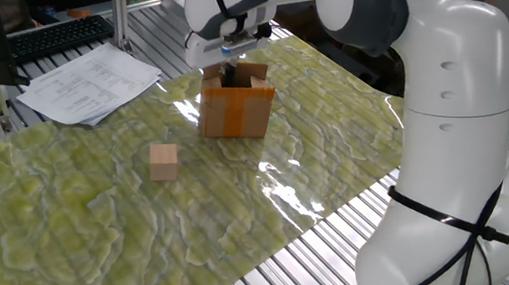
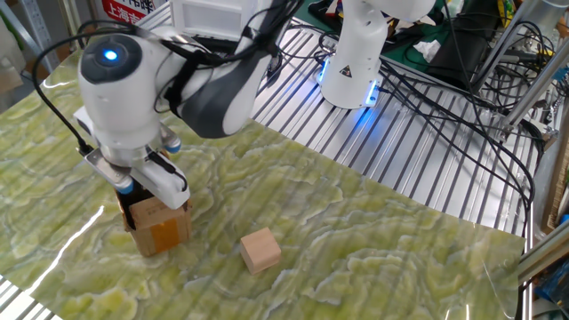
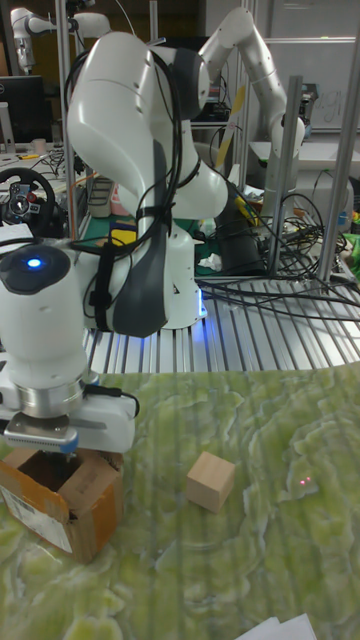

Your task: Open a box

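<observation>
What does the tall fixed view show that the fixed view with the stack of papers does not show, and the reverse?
Only the tall fixed view shows a steering wheel at its left edge and a second white arm behind the table.

Only the view with the papers shows the whole stack of papers, a black keyboard, and the band of orange tape across the side of the box.

Both show the box with its flaps up, the gripper just above its open top, and the wooden cube on the green mat.

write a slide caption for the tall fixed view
Franka gripper poised over the open flaps of the cardboard box, a wooden cube beside it on the green mat.
</observation>
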### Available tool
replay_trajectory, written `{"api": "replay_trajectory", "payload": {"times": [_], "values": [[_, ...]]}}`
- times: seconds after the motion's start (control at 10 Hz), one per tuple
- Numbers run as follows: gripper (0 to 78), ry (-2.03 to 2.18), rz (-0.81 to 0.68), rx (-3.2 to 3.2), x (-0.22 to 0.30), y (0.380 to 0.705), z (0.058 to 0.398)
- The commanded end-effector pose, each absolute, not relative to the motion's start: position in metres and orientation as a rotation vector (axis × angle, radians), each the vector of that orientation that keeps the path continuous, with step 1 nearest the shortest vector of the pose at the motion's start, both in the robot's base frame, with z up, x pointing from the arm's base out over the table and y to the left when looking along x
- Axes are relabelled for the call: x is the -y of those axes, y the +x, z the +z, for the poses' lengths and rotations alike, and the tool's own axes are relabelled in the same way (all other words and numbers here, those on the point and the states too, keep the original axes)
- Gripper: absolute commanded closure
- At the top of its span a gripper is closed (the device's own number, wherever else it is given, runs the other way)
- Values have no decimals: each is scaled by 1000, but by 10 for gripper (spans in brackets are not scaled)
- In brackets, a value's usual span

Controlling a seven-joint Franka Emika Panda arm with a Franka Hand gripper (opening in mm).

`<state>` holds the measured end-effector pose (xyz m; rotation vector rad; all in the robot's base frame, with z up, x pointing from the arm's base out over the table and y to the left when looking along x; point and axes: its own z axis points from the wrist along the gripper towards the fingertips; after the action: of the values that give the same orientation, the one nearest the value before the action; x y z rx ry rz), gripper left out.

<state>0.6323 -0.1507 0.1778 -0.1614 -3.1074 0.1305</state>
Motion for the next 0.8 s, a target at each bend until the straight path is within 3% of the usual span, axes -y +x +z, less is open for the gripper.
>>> {"api": "replay_trajectory", "payload": {"times": [0.1,0.8], "values": [[776,-296,23,3107,130,642,186],[776,-473,-19,3092,92,670,202]]}}
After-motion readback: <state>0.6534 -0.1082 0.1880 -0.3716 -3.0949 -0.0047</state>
